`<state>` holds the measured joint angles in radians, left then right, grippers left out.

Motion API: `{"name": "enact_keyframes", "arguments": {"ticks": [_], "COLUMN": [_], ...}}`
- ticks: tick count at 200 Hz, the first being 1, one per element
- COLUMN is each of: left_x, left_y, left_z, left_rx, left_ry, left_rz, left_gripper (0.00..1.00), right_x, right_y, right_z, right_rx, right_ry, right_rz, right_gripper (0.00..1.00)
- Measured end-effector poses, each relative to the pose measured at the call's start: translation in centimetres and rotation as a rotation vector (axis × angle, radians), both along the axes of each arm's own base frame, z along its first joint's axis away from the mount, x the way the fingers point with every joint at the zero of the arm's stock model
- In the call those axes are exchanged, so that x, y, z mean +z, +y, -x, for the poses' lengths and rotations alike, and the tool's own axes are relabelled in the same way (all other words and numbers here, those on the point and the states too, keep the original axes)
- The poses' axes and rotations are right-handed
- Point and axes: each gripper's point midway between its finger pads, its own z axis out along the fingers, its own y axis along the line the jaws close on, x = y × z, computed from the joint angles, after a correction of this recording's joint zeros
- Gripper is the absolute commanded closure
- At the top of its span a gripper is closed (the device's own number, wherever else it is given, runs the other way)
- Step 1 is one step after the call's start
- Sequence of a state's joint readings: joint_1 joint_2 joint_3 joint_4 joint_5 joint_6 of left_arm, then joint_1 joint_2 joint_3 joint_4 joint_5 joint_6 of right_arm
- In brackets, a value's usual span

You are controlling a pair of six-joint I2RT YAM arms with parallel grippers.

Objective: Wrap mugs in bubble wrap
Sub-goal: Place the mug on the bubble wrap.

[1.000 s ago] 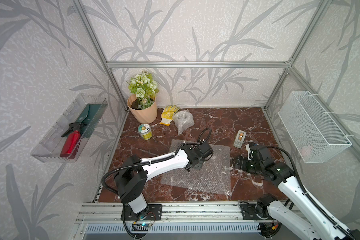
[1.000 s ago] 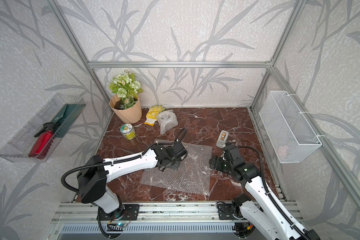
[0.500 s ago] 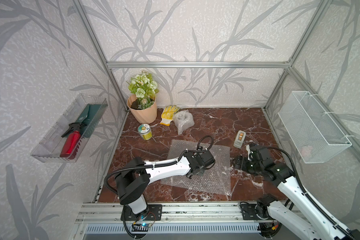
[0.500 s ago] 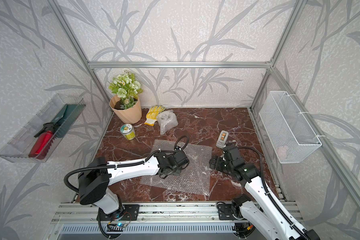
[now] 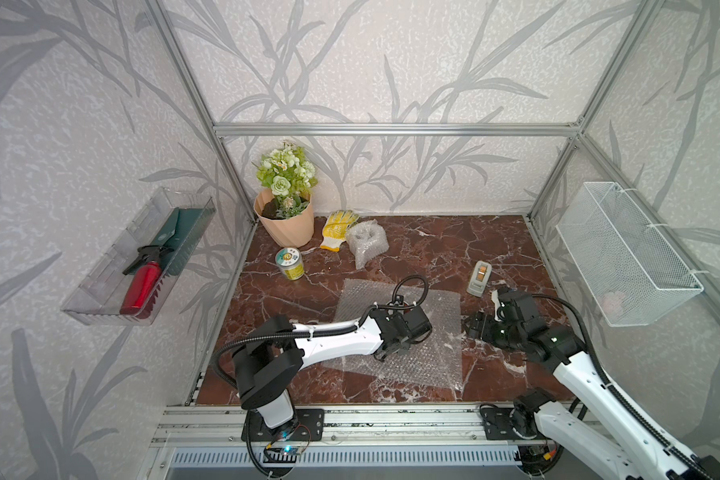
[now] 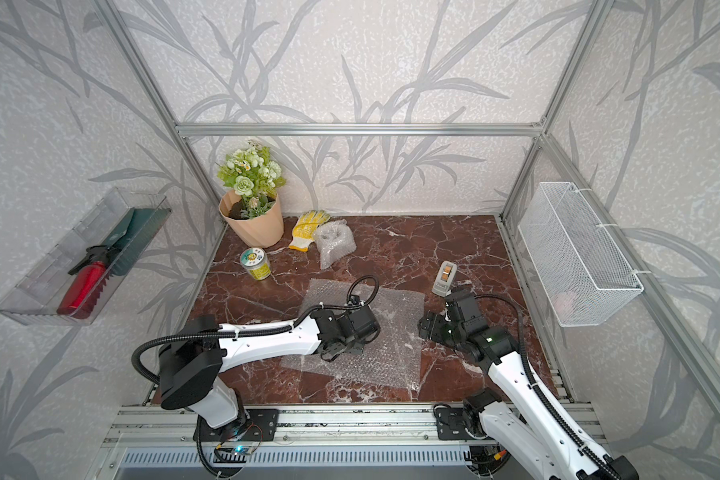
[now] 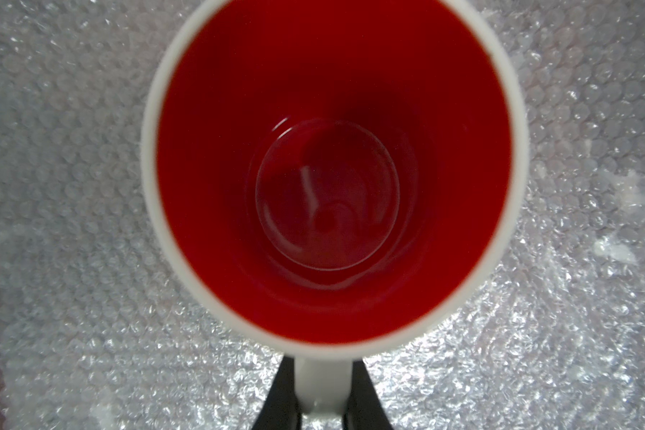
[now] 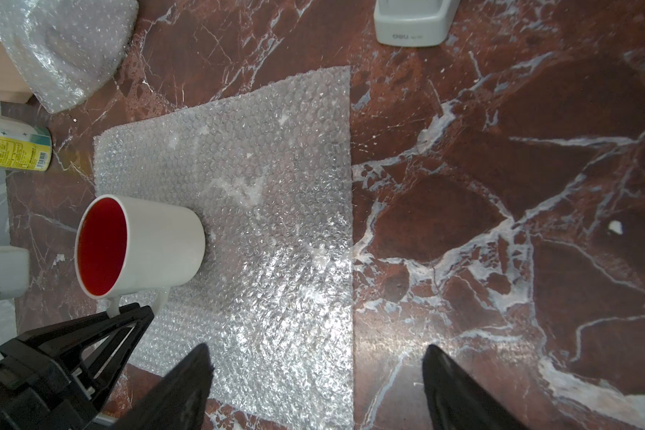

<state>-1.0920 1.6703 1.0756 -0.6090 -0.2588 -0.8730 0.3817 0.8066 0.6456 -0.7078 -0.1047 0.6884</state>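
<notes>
One red-lined white ceramic mug (image 8: 153, 242) stands on the clear bubble wrap sheet (image 5: 441, 316) lower-centre, left gripper (image 7: 323, 398) pinching its handle, right gripper (image 8: 315, 357) spread wide beside.

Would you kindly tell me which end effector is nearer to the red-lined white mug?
Left. The left end effector grips the mug by its handle; the right end effector hangs open at the bubble wrap's edge, apart from the mug.

Mug (image 8: 161, 245) on bubble wrap (image 8: 276, 223), left of tape dispenser (image 5: 479, 277)
</notes>
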Motion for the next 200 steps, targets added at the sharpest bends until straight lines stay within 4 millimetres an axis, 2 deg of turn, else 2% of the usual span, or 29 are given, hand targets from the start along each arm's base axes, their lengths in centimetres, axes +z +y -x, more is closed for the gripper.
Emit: {"name": "enact_keyframes", "arguments": {"ticks": [29, 47, 75, 101, 123, 141, 159, 183, 200], "left_x": [-0.4, -0.4, 0.3, 2.8, 6.2, 7.9, 7.6, 6.1, 5.5], "left_y": [-0.2, -0.3, -0.6, -0.6, -0.1, 0.8, 2.7, 5.3, 6.2], "left_z": [0.4, 0.4, 0.4, 0.2, -0.3, -1.1, -2.5, -3.6, -3.9], "left_rx": [0.004, 0.013, 0.013, 0.018, 0.020, 0.038, 0.085, 0.131, 0.139], "left_ry": [0.000, 0.001, -0.008, -0.046, -0.122, -0.164, -0.172, -0.158, -0.147], "left_rz": [0.011, 0.023, 0.049, 0.110, 0.176, 0.202, 0.183, 0.129, 0.109], "left_gripper": [0.60, 0.39, 0.08, 0.06, 0.07, 0.07, 0.07, 0.07, 0.07], "right_x": [-0.2, -0.4, -0.9, -2.0, -3.4, -5.0, -7.0, -8.8, -9.6], "right_y": [0.0, 0.0, 0.5, 2.0, 4.4, 6.2, 6.6, 6.7, 6.6], "right_z": [0.0, -0.1, -0.4, -0.3, 0.3, 0.7, 0.9, 0.9, 0.8], "right_rx": [0.000, 0.001, 0.016, 0.070, 0.164, 0.224, 0.237, 0.241, 0.246], "right_ry": [0.004, 0.011, 0.024, 0.051, 0.089, 0.128, 0.186, 0.233, 0.248], "right_rz": [0.002, 0.004, -0.003, -0.016, -0.009, -0.020, -0.011, 0.015, 0.035], "right_gripper": [0.13, 0.13, 0.21, 0.37, 0.60, 0.80, 0.91, 0.95, 0.98]}}
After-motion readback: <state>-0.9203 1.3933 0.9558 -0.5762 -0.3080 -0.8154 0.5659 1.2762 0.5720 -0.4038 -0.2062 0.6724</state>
